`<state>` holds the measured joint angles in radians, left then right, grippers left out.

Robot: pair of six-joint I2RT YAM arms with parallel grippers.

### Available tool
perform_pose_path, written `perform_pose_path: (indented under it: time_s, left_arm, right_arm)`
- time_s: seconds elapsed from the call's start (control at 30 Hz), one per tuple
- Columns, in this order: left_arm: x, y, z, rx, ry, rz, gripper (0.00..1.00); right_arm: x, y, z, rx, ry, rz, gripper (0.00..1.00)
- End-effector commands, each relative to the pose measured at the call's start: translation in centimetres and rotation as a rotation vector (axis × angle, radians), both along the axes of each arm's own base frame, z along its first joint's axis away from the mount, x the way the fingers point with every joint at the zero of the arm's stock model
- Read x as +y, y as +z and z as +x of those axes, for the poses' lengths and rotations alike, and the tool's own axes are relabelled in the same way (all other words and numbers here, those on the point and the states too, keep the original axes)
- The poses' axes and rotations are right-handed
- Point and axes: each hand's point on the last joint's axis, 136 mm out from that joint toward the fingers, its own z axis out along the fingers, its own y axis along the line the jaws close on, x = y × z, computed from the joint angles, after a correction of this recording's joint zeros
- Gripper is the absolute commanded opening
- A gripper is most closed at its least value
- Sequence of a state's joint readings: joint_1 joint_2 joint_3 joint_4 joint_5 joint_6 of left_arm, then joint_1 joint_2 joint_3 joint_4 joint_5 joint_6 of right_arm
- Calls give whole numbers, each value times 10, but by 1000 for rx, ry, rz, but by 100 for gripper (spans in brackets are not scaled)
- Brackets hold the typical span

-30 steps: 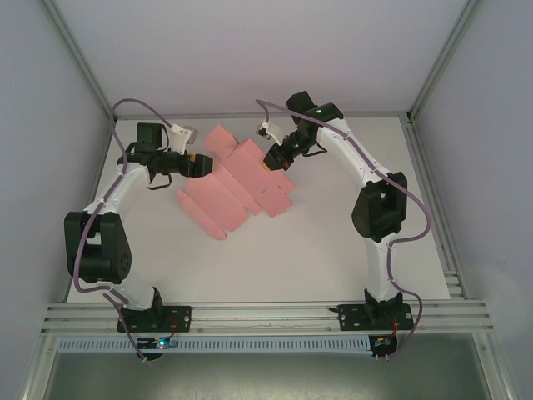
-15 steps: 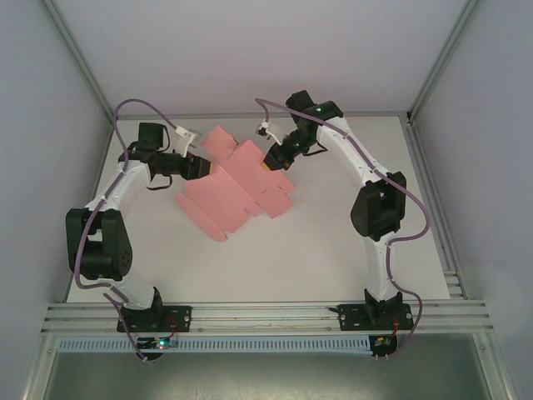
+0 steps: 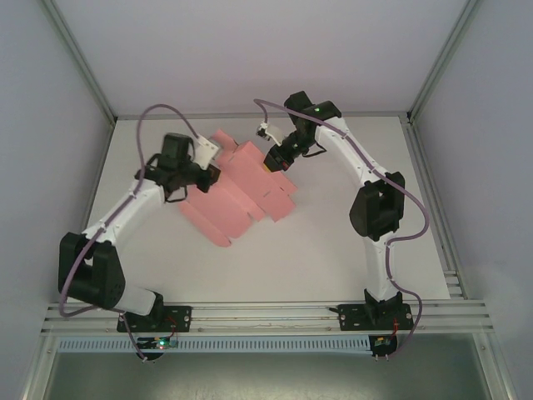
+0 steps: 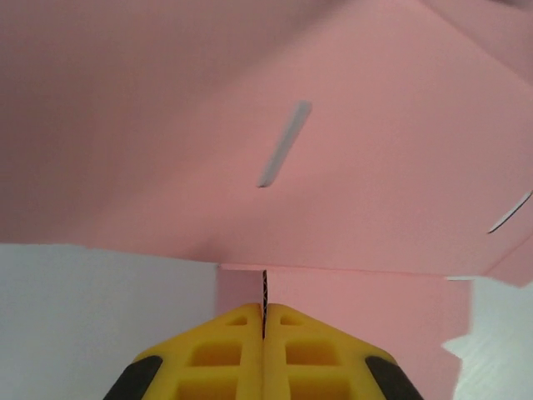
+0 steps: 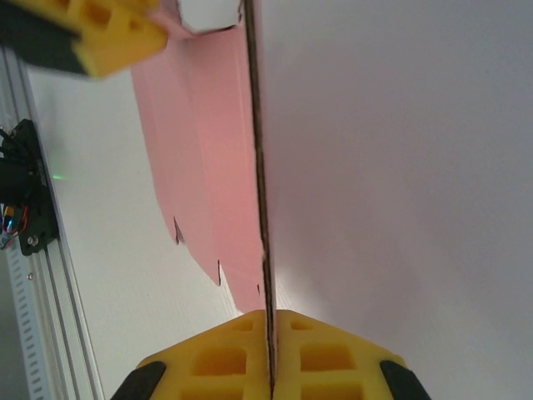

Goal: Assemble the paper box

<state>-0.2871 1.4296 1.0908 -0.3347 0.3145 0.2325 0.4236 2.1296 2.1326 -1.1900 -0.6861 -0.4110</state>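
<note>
The paper box is a flat pink die-cut sheet [image 3: 241,190] lying mid-table, with its left and back parts bent upward. My left gripper [image 3: 206,172] is shut on the sheet's left edge. In the left wrist view the yellow fingers [image 4: 241,350] pinch a thin card edge, and the pink panel [image 4: 350,125] with a slot rises ahead. My right gripper [image 3: 268,163] is shut on the sheet's back right edge. In the right wrist view the card [image 5: 208,167] runs edge-on out of the closed gripper [image 5: 269,333].
The white table [image 3: 333,242] has free room to the right and in front of the sheet. An aluminium rail [image 3: 266,315] crosses the near edge. White walls and frame posts enclose the back and sides.
My left arm has swung right and toward the middle, carrying the sheet's left edge with it and bending that side up. The right gripper has barely moved.
</note>
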Motion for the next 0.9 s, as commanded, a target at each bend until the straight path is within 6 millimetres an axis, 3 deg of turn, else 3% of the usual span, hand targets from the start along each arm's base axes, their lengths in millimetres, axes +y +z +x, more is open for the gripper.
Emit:
perform_pose_path:
  time_s: [0.0,0.2,0.33,0.63,0.8,0.87]
  left_arm:
    - [0,10,9,-187,106,197,0]
    - [-36,13,-6,-338,97,230,0]
    - [-62,0,-13,-382,73,234,1]
    - [-90,-45,-12,-413,21,542,0]
    - [-95,-44,-12,-398,43,481,0]
    - [-93,-41,-14,-396,52,422,5]
  right_arm:
    - [16,4,6,2,-58,26,0]
    - [27,0,13,27,-178,77,0]
    - [25,-3,6,-7,-189,51,0]
    - [17,-10,-2,-29,-218,0,0]
    - [7,-12,-3,-94,-202,-57,0]
    - [-1,-14,1,-151,-185,-117,0]
